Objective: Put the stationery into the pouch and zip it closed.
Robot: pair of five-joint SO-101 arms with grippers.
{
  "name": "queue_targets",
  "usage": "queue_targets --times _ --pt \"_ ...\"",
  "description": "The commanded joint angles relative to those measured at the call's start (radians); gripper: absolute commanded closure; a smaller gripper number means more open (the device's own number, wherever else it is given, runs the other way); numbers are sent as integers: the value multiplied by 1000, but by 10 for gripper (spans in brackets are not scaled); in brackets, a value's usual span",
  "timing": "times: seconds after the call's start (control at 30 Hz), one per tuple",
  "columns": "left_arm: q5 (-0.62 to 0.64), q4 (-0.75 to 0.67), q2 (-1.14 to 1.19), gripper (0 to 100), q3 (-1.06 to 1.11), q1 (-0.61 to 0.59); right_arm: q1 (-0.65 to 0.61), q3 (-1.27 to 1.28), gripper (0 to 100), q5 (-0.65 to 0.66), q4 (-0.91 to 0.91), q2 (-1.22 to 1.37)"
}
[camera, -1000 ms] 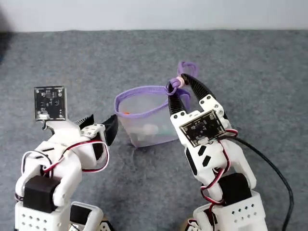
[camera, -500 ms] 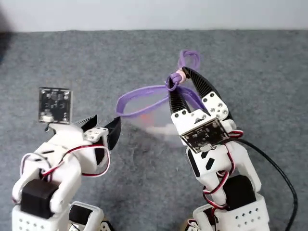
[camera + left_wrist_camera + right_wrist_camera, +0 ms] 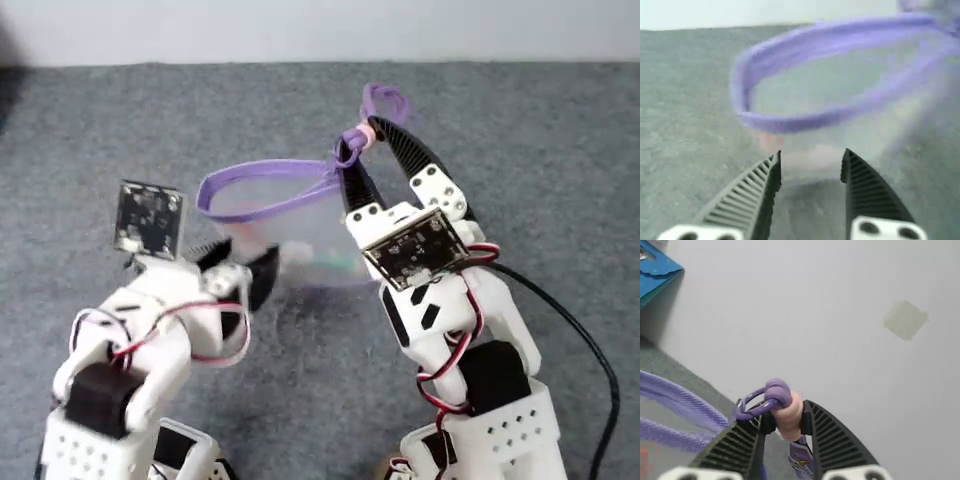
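The clear pouch (image 3: 300, 235) with a purple zipper rim (image 3: 250, 188) hangs open above the grey mat, blurred by motion. Pale and orange stationery (image 3: 300, 255) shows faintly through its wall. My right gripper (image 3: 360, 140) is at the pouch's far right corner, shut on the zipper pull, a pink bead (image 3: 788, 413) on a purple ring (image 3: 751, 407). My left gripper (image 3: 243, 262) is open just in front of the pouch's near wall. In the left wrist view, that gripper (image 3: 811, 160) frames the pouch (image 3: 840, 95) and its rim (image 3: 790, 122), with nothing between the fingers.
A white wall runs along the mat's far edge. A black cable (image 3: 570, 340) trails along the right arm's side. A blue object (image 3: 655, 265) and a patch of tape (image 3: 905, 319) show on the wall in the right wrist view.
My right gripper has lifted the zipper pull higher, dragging the pouch's mouth leftward. My left arm has swung right, closer to the pouch's near wall.
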Motion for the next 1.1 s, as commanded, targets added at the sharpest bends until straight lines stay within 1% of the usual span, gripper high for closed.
queue_targets --times 0.0,0.13,0.23,0.33,0.4,0.5,0.57,0.67,0.77,0.87,0.97,1.07 --pt "-6 -198 -3 812 54 -84 -38 -106 991 6 143 -21" --pt "-5 -350 -2 813 105 -75 -96 -112 991 9 283 -50" --pt "-5 -402 -2 813 128 -20 -131 -112 991 9 326 -51" --pt "-5 -408 -2 813 150 43 -153 -106 991 9 331 -48" --pt "-5 -408 -2 813 160 60 -154 -95 991 11 332 -48" --pt "-5 -400 -6 819 156 49 -134 -57 991 28 332 -48" --pt "-5 -397 -12 844 143 11 -97 -25 991 26 325 -48" --pt "-5 -339 -12 872 79 -29 -85 17 991 25 323 -48" --pt "-5 -199 -12 874 -38 -25 -87 35 991 25 320 -48" --pt "-6 -38 -12 873 -163 44 -85 60 991 23 266 -38" --pt "-8 109 -12 873 -266 141 -61 60 991 23 225 -7" --pt "-11 221 -12 871 -328 229 -53 58 991 11 177 27"
